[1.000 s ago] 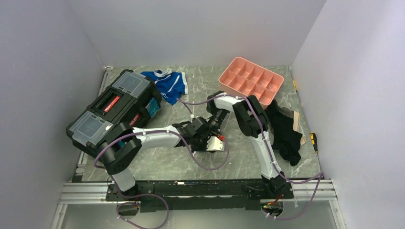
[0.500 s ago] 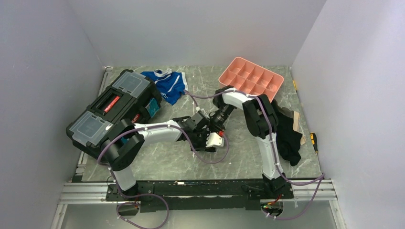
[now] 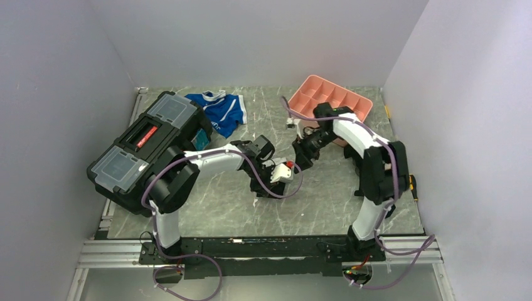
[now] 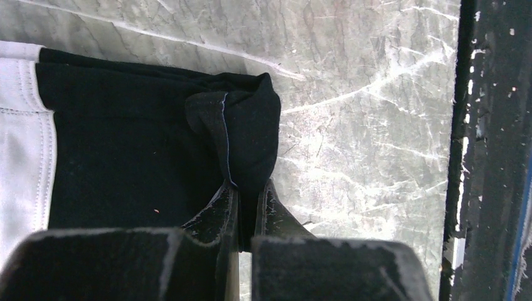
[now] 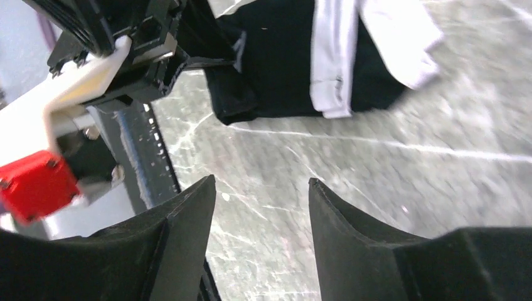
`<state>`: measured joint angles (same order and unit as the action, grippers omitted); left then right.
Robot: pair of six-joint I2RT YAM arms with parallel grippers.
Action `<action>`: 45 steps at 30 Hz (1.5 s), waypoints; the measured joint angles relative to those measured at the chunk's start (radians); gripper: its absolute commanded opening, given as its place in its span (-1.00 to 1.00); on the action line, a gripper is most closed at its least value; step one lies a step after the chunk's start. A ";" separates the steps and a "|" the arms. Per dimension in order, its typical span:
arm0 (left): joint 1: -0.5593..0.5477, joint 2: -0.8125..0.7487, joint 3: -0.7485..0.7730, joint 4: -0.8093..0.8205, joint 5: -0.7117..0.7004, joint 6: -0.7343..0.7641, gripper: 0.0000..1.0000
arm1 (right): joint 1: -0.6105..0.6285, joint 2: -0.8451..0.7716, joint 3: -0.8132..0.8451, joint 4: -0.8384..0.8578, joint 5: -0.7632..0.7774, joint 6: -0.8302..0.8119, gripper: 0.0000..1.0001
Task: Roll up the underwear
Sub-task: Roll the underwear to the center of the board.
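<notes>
Seemingly limp and light, the underwear (image 4: 138, 144) is lying flat on the table (image 4: 357, 125); left gripper (image 4: 246, 197) is pinching its bunched corner; right gripper (image 5: 260, 200) is hovering spread wide, empty; doubled hem probably offering the surest hold.

underwear (image 4: 125, 144) matt black cloth, white stitched stripe; table (image 4: 364, 94) smooth grey marbled; tray (image 3: 304, 94) pink plastic.

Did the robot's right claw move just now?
Yes. The right claw backed away from the left claw, which pinches the underwear, and went toward the pink tray.
</notes>
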<state>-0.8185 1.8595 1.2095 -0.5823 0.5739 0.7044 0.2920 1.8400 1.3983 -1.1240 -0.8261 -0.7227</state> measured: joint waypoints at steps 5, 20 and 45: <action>0.023 0.069 0.090 -0.103 0.059 0.022 -1.00 | -0.067 -0.194 -0.128 0.160 0.075 0.106 0.54; 0.097 0.291 0.345 -0.392 0.273 0.084 -1.00 | -0.123 -0.638 -0.379 0.453 0.248 0.362 0.99; 0.181 0.660 0.695 -0.858 0.586 0.173 -1.00 | 0.140 -0.747 -0.553 0.570 0.314 0.252 0.81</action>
<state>-0.6376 2.5195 1.9049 -1.4406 1.1595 0.8772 0.4320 1.0927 0.8452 -0.5545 -0.5125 -0.4709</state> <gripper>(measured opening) 0.069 0.927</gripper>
